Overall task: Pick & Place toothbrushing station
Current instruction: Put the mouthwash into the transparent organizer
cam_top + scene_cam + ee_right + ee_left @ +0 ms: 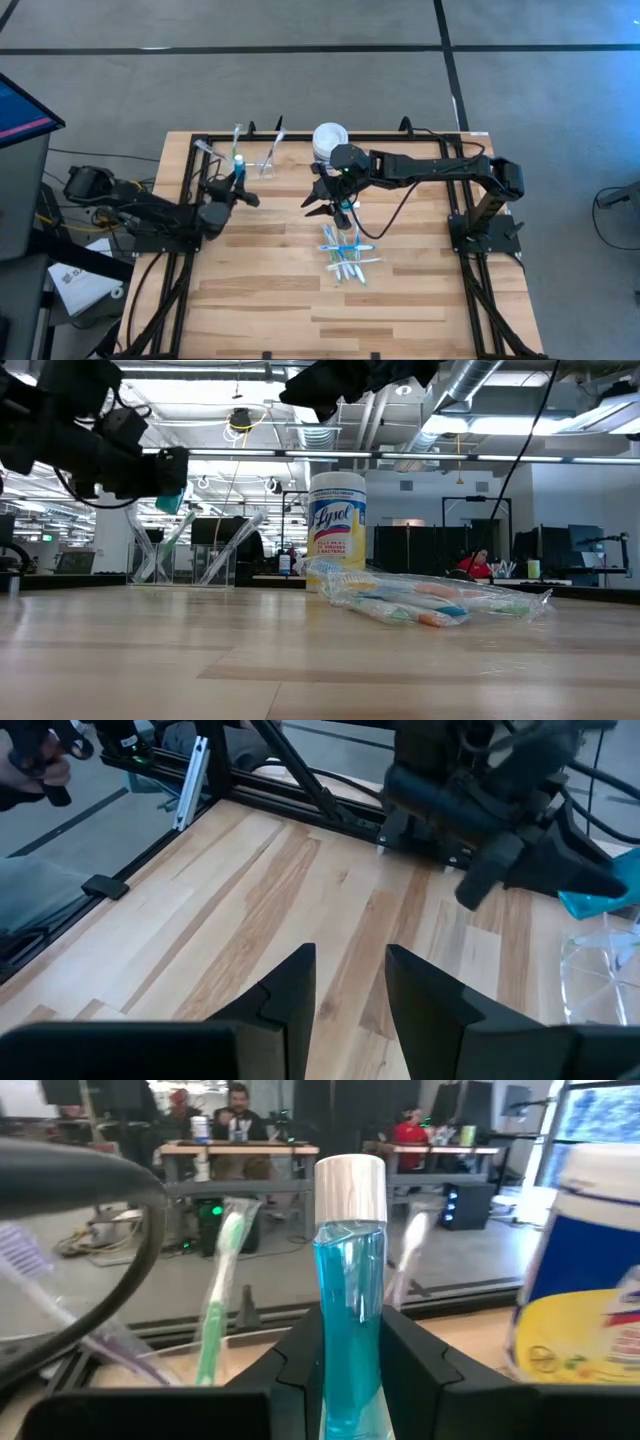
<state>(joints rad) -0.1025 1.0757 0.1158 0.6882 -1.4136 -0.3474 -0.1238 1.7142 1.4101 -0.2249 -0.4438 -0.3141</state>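
Observation:
My left gripper [236,188] is shut on a small clear bottle of teal liquid with a white cap, above the table's left part, near two clear cups [238,152] [269,162] that hold toothbrushes. A green toothbrush [218,1285] and a white one [407,1255] stand in the cups beyond the bottle. My right gripper [330,207] is open and empty, above the table's middle. Just nearward of it, a pile of toothbrushes in clear wrapping [345,255] lies flat on the table; the pile also shows in the low view [430,600]. My left gripper pinches the bottle's teal body [349,1380] between its two fingers [300,1365], below the white cap [350,1175]. The bottle stands upright between the fingers, its cap end sticking up above them. It is lifted clear of the table [170,500].
A white-lidded, yellow-labelled round tub [328,138] stands at the far middle, close behind my right arm's wrist; it also shows in the low view [337,525]. A black frame rail [300,135] runs along the far edge. Bare wood [300,310] lies at the near side.

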